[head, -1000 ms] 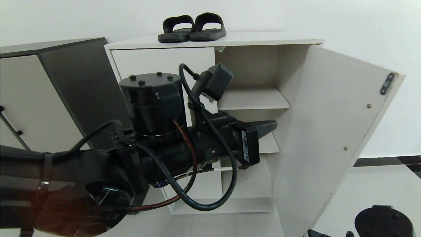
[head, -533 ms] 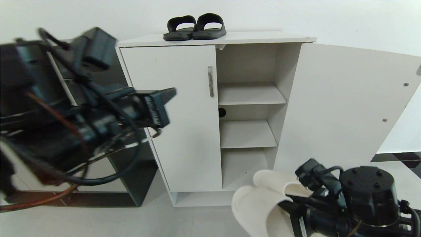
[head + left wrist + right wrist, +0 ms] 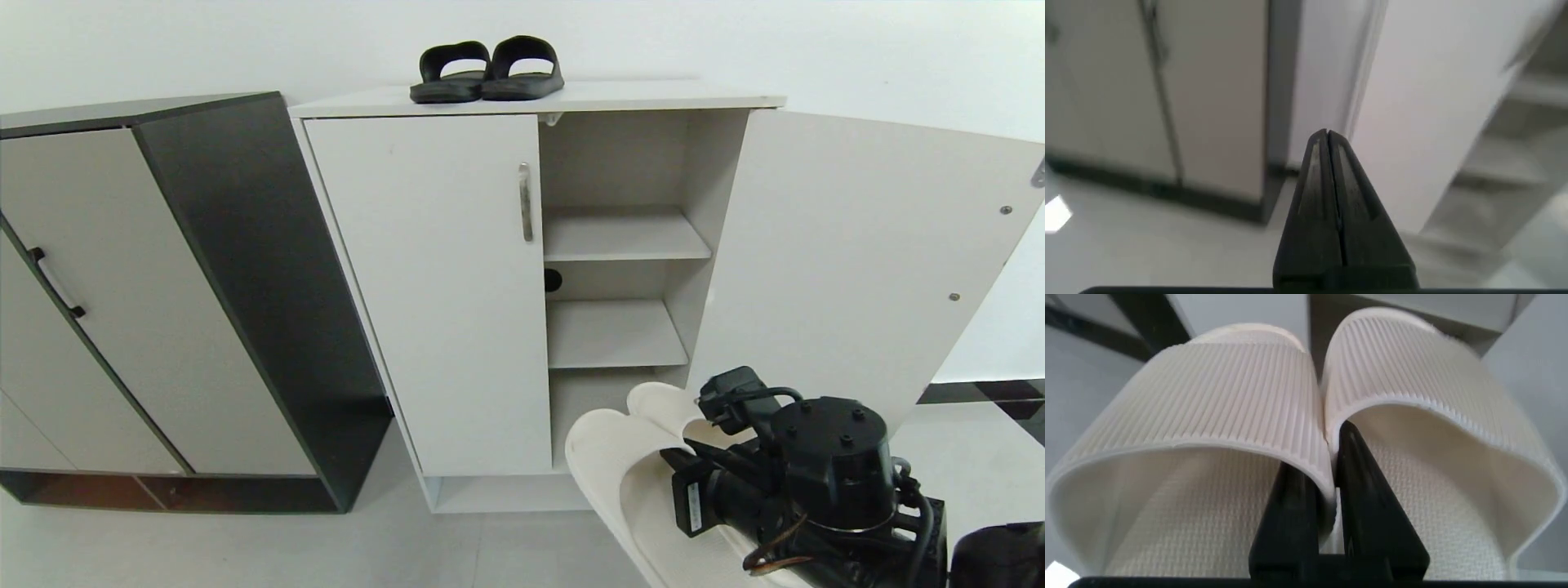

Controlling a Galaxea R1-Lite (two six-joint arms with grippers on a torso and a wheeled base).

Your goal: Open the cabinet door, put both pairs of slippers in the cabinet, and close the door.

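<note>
The left gripper (image 3: 1328, 147) has its fingers pressed together on nothing and faces a dark cabinet (image 3: 245, 269). Black slippers (image 3: 487, 72) sit on top of the white cabinet (image 3: 441, 286), whose right door (image 3: 849, 261) stands open. Low before the open shelves, the right gripper (image 3: 1331, 486) pinches the white slippers (image 3: 620, 457) by their adjoining straps.
</note>
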